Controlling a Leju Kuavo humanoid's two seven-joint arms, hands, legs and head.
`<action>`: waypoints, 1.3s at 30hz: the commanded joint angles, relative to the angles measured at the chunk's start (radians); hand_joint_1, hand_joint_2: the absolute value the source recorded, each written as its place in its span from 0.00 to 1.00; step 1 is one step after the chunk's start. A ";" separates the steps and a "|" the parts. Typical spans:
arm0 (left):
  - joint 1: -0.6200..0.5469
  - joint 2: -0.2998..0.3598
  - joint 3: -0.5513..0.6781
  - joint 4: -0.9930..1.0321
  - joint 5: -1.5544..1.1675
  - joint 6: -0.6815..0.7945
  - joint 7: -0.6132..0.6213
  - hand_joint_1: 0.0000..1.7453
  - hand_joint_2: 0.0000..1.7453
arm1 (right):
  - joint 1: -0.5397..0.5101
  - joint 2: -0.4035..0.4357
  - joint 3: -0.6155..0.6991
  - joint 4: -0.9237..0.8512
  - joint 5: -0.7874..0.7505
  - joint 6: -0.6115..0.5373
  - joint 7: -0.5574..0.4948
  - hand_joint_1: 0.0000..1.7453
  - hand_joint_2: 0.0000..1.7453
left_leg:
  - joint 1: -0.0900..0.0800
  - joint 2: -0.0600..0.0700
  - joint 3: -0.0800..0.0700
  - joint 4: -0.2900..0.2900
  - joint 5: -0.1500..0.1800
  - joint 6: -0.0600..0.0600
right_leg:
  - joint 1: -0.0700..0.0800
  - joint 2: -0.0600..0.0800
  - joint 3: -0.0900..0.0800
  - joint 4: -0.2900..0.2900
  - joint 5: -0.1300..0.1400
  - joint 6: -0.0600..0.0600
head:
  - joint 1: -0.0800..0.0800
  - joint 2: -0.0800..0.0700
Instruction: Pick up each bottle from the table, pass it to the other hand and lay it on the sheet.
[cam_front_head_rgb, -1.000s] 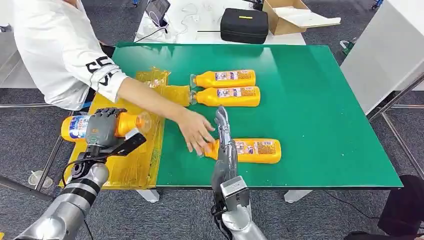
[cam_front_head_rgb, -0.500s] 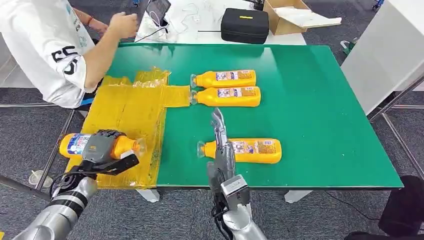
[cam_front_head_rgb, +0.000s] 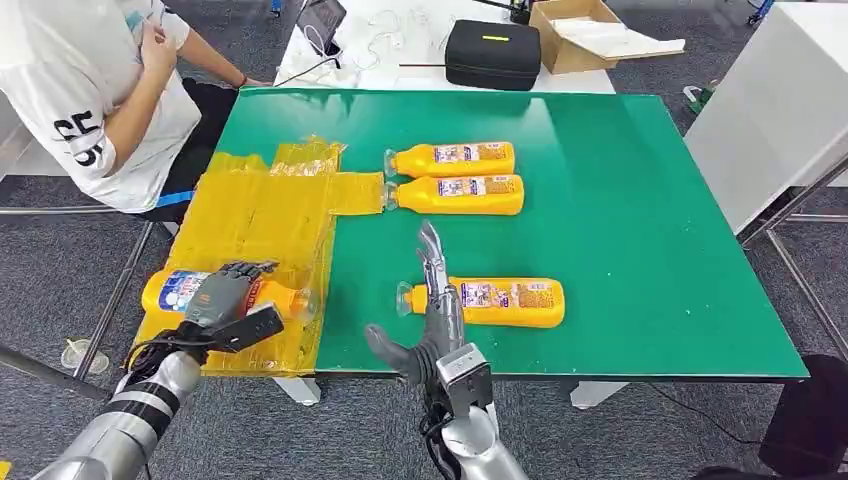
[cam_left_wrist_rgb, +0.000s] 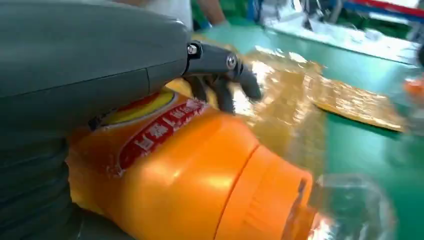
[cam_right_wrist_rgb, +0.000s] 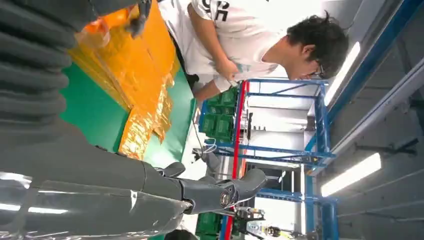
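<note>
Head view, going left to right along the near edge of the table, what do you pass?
Bottle in the left hand → left hand → yellow sheet → right hand → lone bottle on the green table.

the left hand (cam_front_head_rgb: 225, 297) holds an orange bottle (cam_front_head_rgb: 200, 291) over the near edge of the yellow sheet (cam_front_head_rgb: 265, 215). the right hand (cam_front_head_rgb: 432, 318) is flat with straight fingers beside another bottle (cam_front_head_rgb: 495, 302) on the green desk (cam_front_head_rgb: 640, 220). two more bottles (cam_front_head_rgb: 455, 177) lie farther back.
</note>
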 joint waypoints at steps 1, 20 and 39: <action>0.056 -0.001 -0.126 -0.051 0.115 -0.079 0.003 0.00 1.00 | -0.030 0.002 -0.027 0.100 -0.001 0.008 0.003 0.00 1.00 | -0.001 0.003 0.005 -0.002 -0.001 0.002 | -0.001 0.001 0.005 -0.002 0.000 -0.001 | 0.000 0.000; 0.093 -0.014 -0.080 -0.153 0.367 -0.147 0.003 0.00 1.00 | -0.032 0.013 -0.047 0.136 0.002 0.016 0.018 0.00 1.00 | 0.000 0.004 0.007 -0.002 0.000 0.001 | 0.001 0.001 0.005 -0.002 0.000 -0.001 | 0.000 0.000; 0.298 -0.341 0.540 -0.730 0.794 -0.037 0.003 0.00 1.00 | -0.077 -0.327 -0.115 0.052 0.634 0.063 0.548 0.00 1.00 | 0.000 0.002 -0.001 0.001 -0.001 0.002 | 0.000 -0.001 -0.001 -0.001 0.000 0.000 | 0.000 0.000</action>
